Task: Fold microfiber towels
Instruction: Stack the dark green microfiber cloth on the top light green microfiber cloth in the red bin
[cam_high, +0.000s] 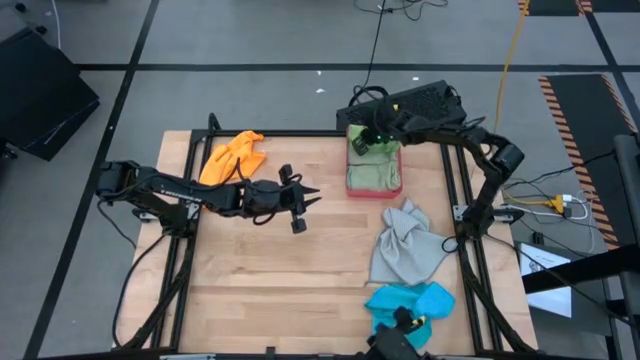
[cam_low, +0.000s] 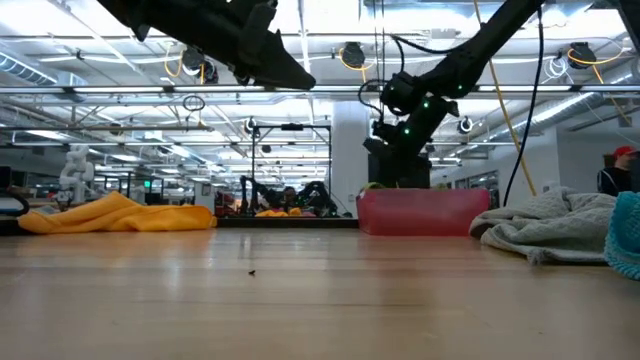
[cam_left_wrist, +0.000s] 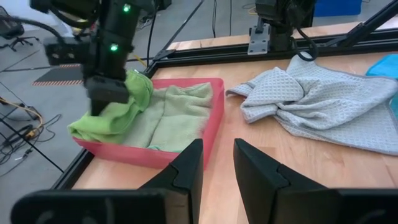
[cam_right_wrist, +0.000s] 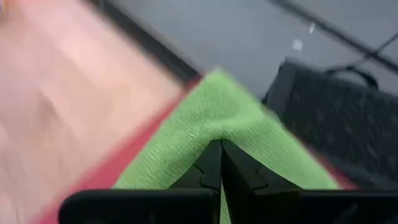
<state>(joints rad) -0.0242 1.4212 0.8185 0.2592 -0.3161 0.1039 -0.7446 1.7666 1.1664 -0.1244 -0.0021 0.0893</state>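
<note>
A bright green towel (cam_left_wrist: 127, 106) lies bunched at the far end of the pink-red tray (cam_left_wrist: 214, 115), partly on a pale sage towel (cam_left_wrist: 177, 115) that lies in the tray. My right gripper (cam_high: 362, 140) is over that end of the tray, shut on the green towel (cam_right_wrist: 205, 118). My left gripper (cam_high: 306, 210) hangs open above the table's middle with nothing between its fingers, pointing toward the tray. An orange towel (cam_high: 232, 157) lies crumpled at the far left. A grey towel (cam_high: 405, 245) and a blue towel (cam_high: 410, 305) lie at the near right. My right gripper pinches a raised fold of the bright green towel (cam_right_wrist: 214, 134) between its two shut fingers, slanting down from above. One layer or several, I cannot tell. The rest of the towel rests on the tray's far end and bulges over its rim (cam_left_wrist: 93, 130).
A black metal frame (cam_high: 455, 190) runs along the table's edges. A dark box (cam_high: 420, 100) stands just beyond the far edge behind the tray. The bare wood (cam_high: 270, 270) between the orange towel and the grey towel is free.
</note>
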